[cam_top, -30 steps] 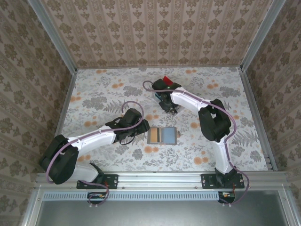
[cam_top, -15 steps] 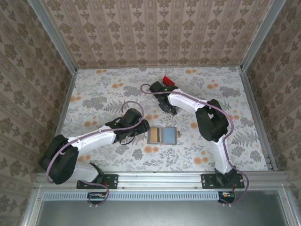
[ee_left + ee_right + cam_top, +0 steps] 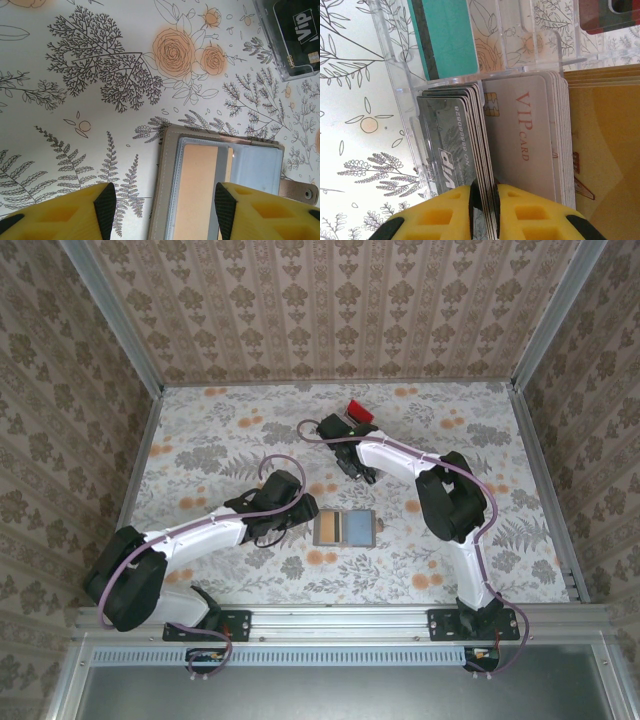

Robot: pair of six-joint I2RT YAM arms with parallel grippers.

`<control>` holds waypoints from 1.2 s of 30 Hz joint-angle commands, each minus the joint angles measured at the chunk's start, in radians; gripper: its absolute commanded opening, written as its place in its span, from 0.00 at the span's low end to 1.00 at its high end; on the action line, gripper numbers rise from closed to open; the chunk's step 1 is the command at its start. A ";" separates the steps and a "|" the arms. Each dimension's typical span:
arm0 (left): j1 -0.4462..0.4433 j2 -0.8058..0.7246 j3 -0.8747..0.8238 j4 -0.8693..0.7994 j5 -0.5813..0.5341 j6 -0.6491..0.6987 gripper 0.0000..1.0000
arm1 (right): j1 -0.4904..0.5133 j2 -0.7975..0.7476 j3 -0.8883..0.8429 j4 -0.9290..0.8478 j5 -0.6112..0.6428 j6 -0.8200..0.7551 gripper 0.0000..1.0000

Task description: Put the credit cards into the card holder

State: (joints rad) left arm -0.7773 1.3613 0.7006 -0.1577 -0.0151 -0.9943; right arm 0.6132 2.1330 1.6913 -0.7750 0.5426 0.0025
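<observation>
Pinching the near edges of a few grey credit cards [image 3: 445,145] between the two yellow fingers [image 3: 440,215] of the right gripper [image 3: 486,197], jaws standing almost together. Reaching into one clear rack [image 3: 395,70] carrying three upright stacks side by side: those grey ones, white VIP cards [image 3: 525,140] and gold cards [image 3: 605,150], each packed too tightly for counting. Showing one teal card [image 3: 450,35] in the slot beyond and one dark red card [image 3: 612,20] cut off at the corner. Hovering the left gripper [image 3: 165,207] over the one open card holder [image 3: 162,190] on the floral table [image 3: 75,125], both fingers standing well apart, gripping nothing, bases cropped. Keeping one beige card [image 3: 197,195] in the holder's left pocket
</observation>
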 commanded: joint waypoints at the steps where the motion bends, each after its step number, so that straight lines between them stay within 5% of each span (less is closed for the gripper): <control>1: 0.006 -0.018 -0.007 -0.022 0.003 -0.011 0.58 | -0.003 -0.034 -0.016 -0.001 0.043 -0.002 0.17; 11: 0.006 -0.017 -0.008 -0.020 0.004 -0.011 0.58 | -0.003 -0.035 -0.013 0.000 0.065 -0.018 0.21; 36: 0.007 -0.004 -0.003 -0.017 0.009 -0.011 0.58 | -0.001 -0.063 -0.049 0.036 0.093 -0.035 0.13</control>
State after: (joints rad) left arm -0.7773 1.3613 0.7002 -0.1577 -0.0116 -0.9943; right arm 0.6136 2.1159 1.6554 -0.7399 0.5919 -0.0170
